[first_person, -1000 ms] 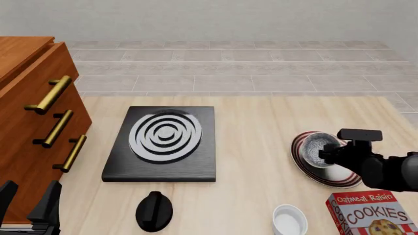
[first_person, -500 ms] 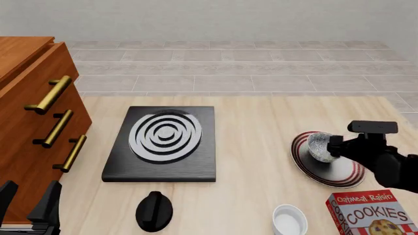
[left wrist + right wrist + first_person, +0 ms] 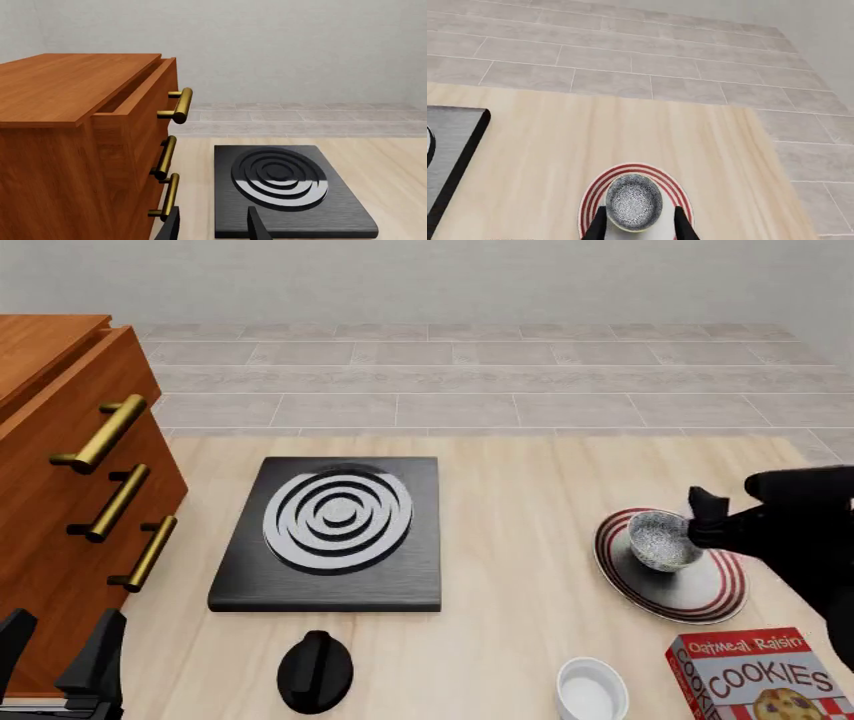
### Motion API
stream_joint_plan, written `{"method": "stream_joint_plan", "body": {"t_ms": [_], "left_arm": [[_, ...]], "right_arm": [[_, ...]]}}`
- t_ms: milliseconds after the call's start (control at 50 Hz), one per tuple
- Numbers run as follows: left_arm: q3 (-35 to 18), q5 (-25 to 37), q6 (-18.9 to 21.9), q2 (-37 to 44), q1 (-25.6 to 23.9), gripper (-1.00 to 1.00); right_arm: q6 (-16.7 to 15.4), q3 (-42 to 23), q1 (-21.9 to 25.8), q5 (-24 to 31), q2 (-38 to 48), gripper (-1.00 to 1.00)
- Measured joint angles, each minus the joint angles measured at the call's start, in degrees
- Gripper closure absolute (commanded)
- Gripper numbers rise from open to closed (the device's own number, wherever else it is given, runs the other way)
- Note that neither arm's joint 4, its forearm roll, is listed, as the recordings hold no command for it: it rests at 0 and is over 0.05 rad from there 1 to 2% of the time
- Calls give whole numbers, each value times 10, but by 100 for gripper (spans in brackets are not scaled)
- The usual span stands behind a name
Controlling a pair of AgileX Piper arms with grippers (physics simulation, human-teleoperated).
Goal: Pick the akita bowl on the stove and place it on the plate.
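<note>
The akita bowl (image 3: 663,541), speckled grey inside, stands upright on the red-striped plate (image 3: 694,598), toward its far left side. My right gripper (image 3: 698,521) hovers just right of the bowl, open. In the right wrist view its fingertips (image 3: 602,216) stand wider than the bowl (image 3: 634,201) on the plate (image 3: 593,197), not touching it. The stove (image 3: 334,532) lies bare at centre left. My left gripper (image 3: 58,655) is open and idle at the near left corner; its fingers (image 3: 255,226) frame only the stove (image 3: 287,186).
A wooden drawer cabinet (image 3: 67,510) with brass handles fills the left side. A round black knob (image 3: 315,671) lies in front of the stove. A plain white bowl (image 3: 591,690) and a cookies box (image 3: 763,680) sit near the front right, close to the plate.
My right gripper opened and let go of the akita bowl, then drew back to the right and up. The bowl now rests on the plate. The left arm stayed still.
</note>
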Motion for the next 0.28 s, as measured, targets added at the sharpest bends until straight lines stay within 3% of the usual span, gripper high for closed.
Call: {"method": "stream_joint_plan", "body": {"t_ms": [280], "left_arm": [[0, 0, 0, 0, 0, -100]], "right_arm": [[-4, -4, 36, 86, -134, -100]]}}
